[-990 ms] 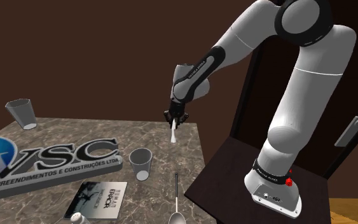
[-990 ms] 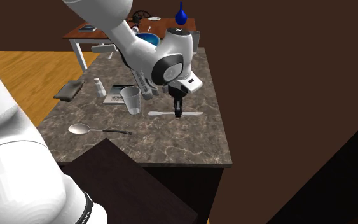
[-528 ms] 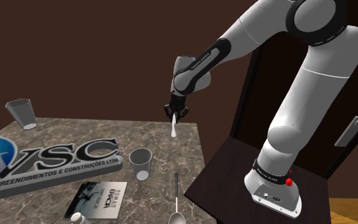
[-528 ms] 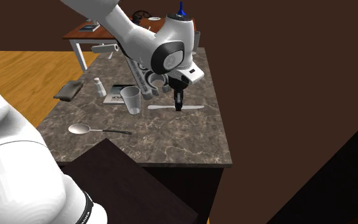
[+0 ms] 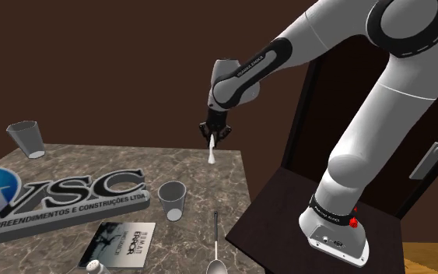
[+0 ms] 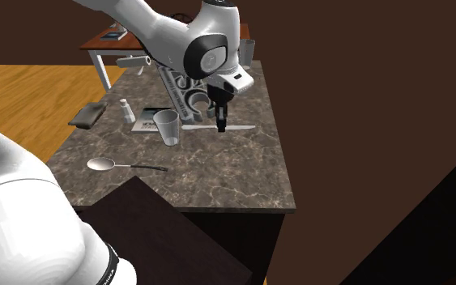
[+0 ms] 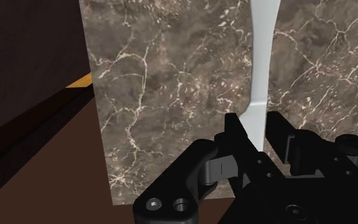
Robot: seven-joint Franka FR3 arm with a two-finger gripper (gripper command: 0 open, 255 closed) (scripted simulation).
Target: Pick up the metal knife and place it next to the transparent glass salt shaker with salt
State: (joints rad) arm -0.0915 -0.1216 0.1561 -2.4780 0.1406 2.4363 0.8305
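- Robot arm point(image 5: 380, 117): white with dark joints. It rises from the stand point(image 5: 279, 202) at the shoulder view's lower right, arches high, and reaches toward that view's left. The forearm slopes down and the wrist points the gripper straight down over the far right part of the worktop.
- Stone worktop point(image 5: 229, 183): a brown, pale-veined slab that carries all the task's things. A lettered sign point(image 5: 61, 194) lies across its left half in the shoulder view.
- Task progress: the pick-up appears done, since the knife hangs clear of the surface in the gripper. The carry across to the salt shaker and the set-down beside it are left.
- Clear cup point(image 5: 172, 200): stands upright near the middle of the worktop, between the knife and the shaker.
- Pale knife point(image 5: 211, 154): drawn plain white. It is held roughly level and near its middle, above the far right of the worktop and well apart from the shaker. In the wrist view point(image 7: 260, 63) it runs out from between the fingers over the stone.
- Black gripper point(image 5: 213, 134): its two fingers are clamped on the knife, one on each narrow edge.
- Small salt shaker point(image 6: 127, 111): white-capped and upright, on the worktop's left side in the second exterior view, just beside a printed card point(image 6: 149, 119). In the shoulder view point(image 5: 94, 267) it sits at the lower edge.
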